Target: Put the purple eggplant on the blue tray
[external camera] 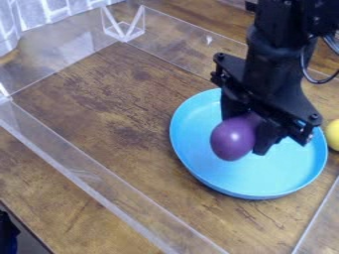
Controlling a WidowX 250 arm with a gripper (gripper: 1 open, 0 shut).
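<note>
The purple eggplant (232, 139) is glossy and egg-shaped, gripped between the black fingers of my gripper (245, 134). It hangs over the middle of the blue tray (284, 174), a large round light-blue plate with a raised rim. I cannot tell whether the eggplant touches the tray's floor. The black arm comes down from the upper right and hides the tray's far rim.
A yellow round fruit (332, 134) lies at the right edge, just outside the tray. Clear acrylic walls (79, 149) border the wooden table (106, 99) on the left and front, and a clear folded piece (125, 22) stands at the back.
</note>
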